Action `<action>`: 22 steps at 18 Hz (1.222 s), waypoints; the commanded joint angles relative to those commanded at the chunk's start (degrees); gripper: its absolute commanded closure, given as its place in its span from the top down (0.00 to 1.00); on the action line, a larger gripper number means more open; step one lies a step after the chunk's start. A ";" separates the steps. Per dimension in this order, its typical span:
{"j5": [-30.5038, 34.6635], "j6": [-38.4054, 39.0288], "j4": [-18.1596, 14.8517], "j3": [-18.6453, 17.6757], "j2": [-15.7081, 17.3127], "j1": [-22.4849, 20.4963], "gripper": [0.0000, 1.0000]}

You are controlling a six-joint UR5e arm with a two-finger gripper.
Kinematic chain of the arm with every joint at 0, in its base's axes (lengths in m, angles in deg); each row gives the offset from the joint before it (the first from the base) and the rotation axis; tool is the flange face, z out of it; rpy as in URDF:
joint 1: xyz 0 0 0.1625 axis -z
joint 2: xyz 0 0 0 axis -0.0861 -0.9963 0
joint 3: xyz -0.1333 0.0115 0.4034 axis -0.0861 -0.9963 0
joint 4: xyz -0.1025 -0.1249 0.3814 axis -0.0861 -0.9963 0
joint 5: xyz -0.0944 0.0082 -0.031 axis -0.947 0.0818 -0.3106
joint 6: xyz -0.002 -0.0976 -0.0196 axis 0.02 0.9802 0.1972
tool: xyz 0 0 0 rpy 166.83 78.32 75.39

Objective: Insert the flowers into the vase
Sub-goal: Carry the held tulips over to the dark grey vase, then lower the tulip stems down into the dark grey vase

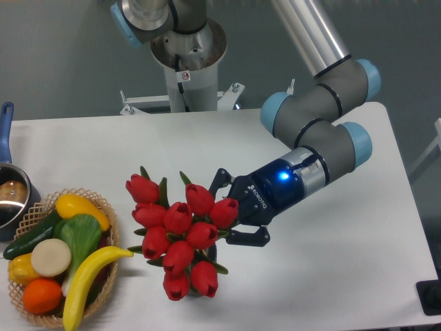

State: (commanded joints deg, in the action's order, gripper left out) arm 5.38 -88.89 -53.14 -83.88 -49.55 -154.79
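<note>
The flowers [176, 233], a bunch of red tulips with green leaves, hang over the front middle of the table. My gripper [233, 210] comes in from the right and is shut on the bunch, its black fingers [249, 238] showing just beside the rightmost blossoms. The stems are hidden behind the heads. The vase is hidden beneath the bunch, so I cannot tell whether the stems are inside it.
A wicker basket [103, 208] of fruit and vegetables stands at the front left. A blue-handled steel pot [9, 196] sits at the left edge. The robot base [185, 58] rises behind the table's far edge.
</note>
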 joint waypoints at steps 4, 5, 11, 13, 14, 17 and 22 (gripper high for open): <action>-0.09 -3.79 0.09 -4.31 -0.09 0.09 0.05; -0.09 -3.88 0.09 -5.53 0.08 0.17 0.05; 0.18 -9.93 0.26 -10.02 -0.26 0.18 0.17; 0.53 -10.82 0.44 -10.81 -0.70 0.18 0.24; 0.70 -11.08 0.53 -11.17 -0.70 0.18 0.32; 1.32 -11.17 0.44 -12.13 -0.62 0.09 0.60; 4.30 -11.26 0.53 -13.28 -0.44 -0.44 1.00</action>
State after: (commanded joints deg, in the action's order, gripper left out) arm 9.68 -100.15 -52.61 -97.16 -49.99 -155.23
